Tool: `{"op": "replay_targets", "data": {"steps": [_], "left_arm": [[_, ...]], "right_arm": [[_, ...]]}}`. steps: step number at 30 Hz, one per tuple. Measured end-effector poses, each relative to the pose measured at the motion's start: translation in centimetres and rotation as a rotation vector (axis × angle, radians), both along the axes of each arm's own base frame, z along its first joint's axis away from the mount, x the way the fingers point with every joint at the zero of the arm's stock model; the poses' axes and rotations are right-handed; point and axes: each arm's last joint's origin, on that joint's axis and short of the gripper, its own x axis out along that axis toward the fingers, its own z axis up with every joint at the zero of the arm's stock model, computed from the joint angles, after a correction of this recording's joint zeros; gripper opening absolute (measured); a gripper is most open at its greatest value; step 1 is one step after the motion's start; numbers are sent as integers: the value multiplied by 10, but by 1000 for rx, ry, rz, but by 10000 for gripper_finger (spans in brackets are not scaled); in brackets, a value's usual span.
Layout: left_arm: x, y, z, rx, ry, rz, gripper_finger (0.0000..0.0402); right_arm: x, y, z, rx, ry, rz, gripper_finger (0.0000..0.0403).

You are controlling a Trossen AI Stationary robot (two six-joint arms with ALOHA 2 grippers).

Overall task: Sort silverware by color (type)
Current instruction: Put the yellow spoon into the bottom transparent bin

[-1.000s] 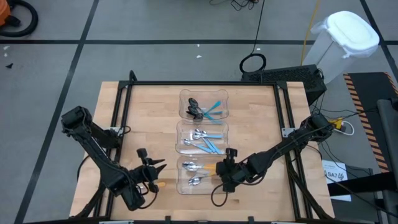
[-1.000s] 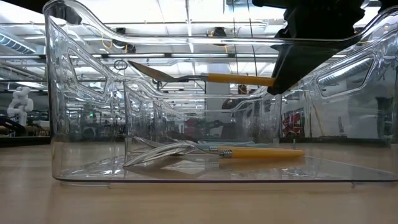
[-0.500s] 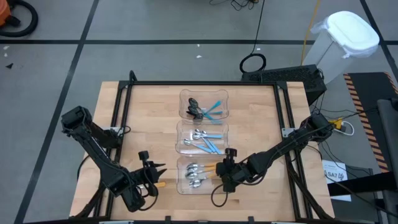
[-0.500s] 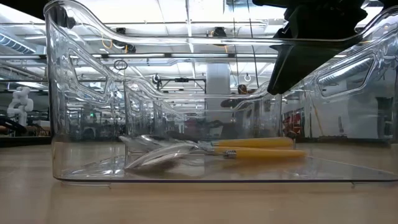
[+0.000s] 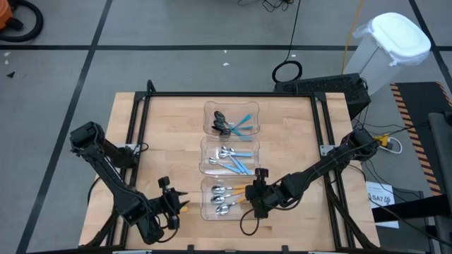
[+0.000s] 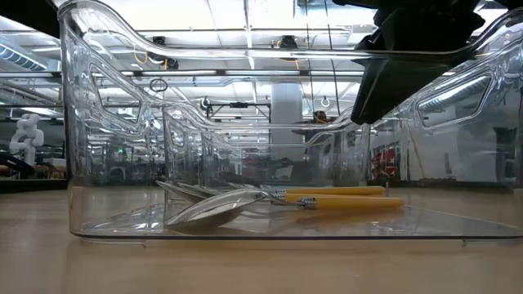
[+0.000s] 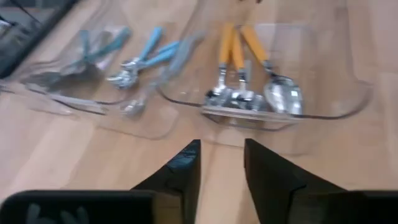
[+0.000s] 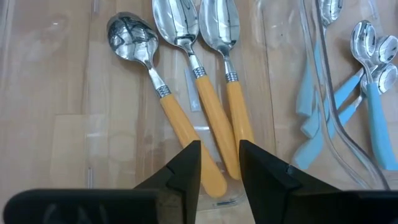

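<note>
lying side by side in the nearest bin [image 5: 224, 198], three orange-handled spoons [image 8: 199, 93] have their silver bowls all turned one way, most likely because this bin is kept for the orange kind. beyond the nearest bin, the middle bin [image 5: 229, 156] keeps silver spoons with blue handles [image 5: 236, 161], and the far bin [image 5: 232, 119] keeps dark-bowled spoons with blue handles [image 5: 233, 124]. the right hand [image 5: 256, 200] hovers just beside the nearest bin, over the handle ends, fingers a little apart and holding nothing. the left hand [image 5: 178, 203] waits on the other side of the nearest bin, low over the tabletop [image 5: 169, 134], fingers apart and empty too.
</note>
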Motion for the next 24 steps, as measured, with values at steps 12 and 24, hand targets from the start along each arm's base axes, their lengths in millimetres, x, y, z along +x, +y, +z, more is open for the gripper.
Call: {"op": "replay_targets", "data": {"steps": [12, 24], "left_arm": [[-16, -20, -3, -132, 27, -53, 249], [-19, -43, -40, -224, 214, -77, 253]], "right_arm": [[-1, 16, 18, 13, -27, 45, 105], [-3, 29, 29, 12, -56, 103, 105]]}}
